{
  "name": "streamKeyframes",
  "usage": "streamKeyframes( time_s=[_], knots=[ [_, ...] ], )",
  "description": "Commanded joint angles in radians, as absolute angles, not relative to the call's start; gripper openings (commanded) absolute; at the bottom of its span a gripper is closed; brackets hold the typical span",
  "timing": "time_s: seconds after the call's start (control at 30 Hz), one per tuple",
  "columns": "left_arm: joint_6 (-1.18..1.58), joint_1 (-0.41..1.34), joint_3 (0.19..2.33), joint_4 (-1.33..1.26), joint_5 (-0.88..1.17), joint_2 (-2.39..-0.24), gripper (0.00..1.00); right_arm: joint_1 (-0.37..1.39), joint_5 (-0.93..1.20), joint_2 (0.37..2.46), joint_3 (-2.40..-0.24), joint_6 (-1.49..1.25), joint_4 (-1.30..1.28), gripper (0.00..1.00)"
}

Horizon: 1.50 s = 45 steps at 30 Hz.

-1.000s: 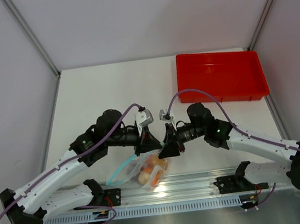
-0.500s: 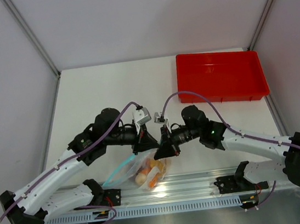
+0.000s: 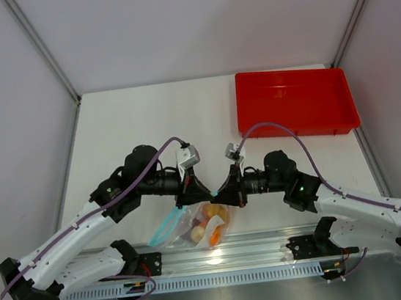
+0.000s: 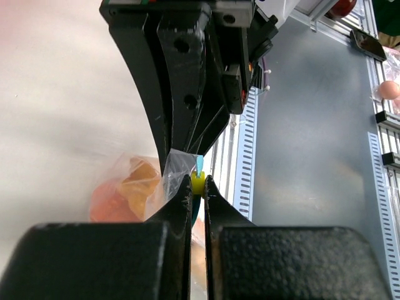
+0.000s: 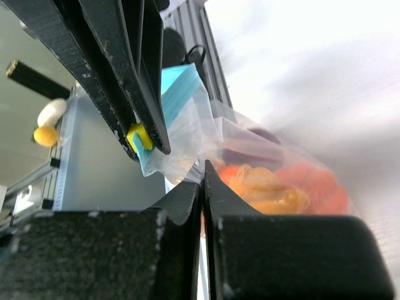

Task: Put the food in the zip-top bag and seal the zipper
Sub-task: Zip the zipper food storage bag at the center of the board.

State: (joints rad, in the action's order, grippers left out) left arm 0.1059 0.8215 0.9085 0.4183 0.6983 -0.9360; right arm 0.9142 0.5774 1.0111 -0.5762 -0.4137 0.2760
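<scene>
The clear zip-top bag (image 3: 203, 223) hangs at the table's near edge between my two grippers, with the food (image 3: 209, 226) inside: orange, yellow and dark pieces. Its light blue zipper strip (image 3: 167, 222) trails to the lower left. My left gripper (image 3: 194, 193) is shut on the yellow slider tab (image 4: 197, 183) on the zipper (image 4: 199, 165). My right gripper (image 3: 226, 193) is shut on the bag's clear edge (image 5: 194, 164), just right of the left one. The food (image 5: 275, 184) shows through the plastic in the right wrist view, where the slider (image 5: 139, 138) sits between the left fingers.
A red tray (image 3: 294, 102) stands at the back right. The aluminium rail (image 3: 222, 254) runs along the table's near edge right under the bag. Grey side walls close in the table on the left and right.
My right gripper has closed on the bag's edge. The bag has shifted and spread a little rightward. The left gripper has stayed nearly in place.
</scene>
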Motion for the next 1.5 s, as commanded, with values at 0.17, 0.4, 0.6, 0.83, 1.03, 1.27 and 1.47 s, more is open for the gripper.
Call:
streamKeyframes(
  time_s=[0.17, 0.4, 0.6, 0.83, 1.03, 1.27, 1.47],
  knots=[
    [0.141, 0.818, 0.876, 0.416, 0.732, -0.922, 0.00, 0.897, 0.451, 0.902, -0.540, -0.518, 0.407, 0.00],
    [0.146, 0.816, 0.903, 0.434, 0.559, -0.927, 0.01, 0.882, 0.482, 0.877, -0.517, -0.560, 0.417, 0.00],
    [0.181, 0.813, 0.893, 0.419, 0.430, -0.884, 0.01, 0.830, 0.528, 0.798, -0.456, -0.630, 0.451, 0.00],
    [0.195, 0.796, 0.907, 0.370, 0.546, -0.885, 0.00, 0.825, 0.581, 0.776, -0.434, -0.660, 0.474, 0.00],
    [0.230, 0.795, 0.881, 0.253, 0.820, -0.922, 0.01, 0.828, 0.647, 0.814, -0.448, -0.649, 0.503, 0.00],
    [0.160, 0.796, 0.945, 0.362, 0.888, -0.977, 0.01, 0.845, 0.796, 0.936, -0.644, -0.330, 0.146, 0.32],
    [0.150, 0.796, 0.965, 0.376, 0.937, -0.994, 0.01, 0.827, 0.903, 1.038, -0.828, -0.124, -0.150, 0.63]
  ],
)
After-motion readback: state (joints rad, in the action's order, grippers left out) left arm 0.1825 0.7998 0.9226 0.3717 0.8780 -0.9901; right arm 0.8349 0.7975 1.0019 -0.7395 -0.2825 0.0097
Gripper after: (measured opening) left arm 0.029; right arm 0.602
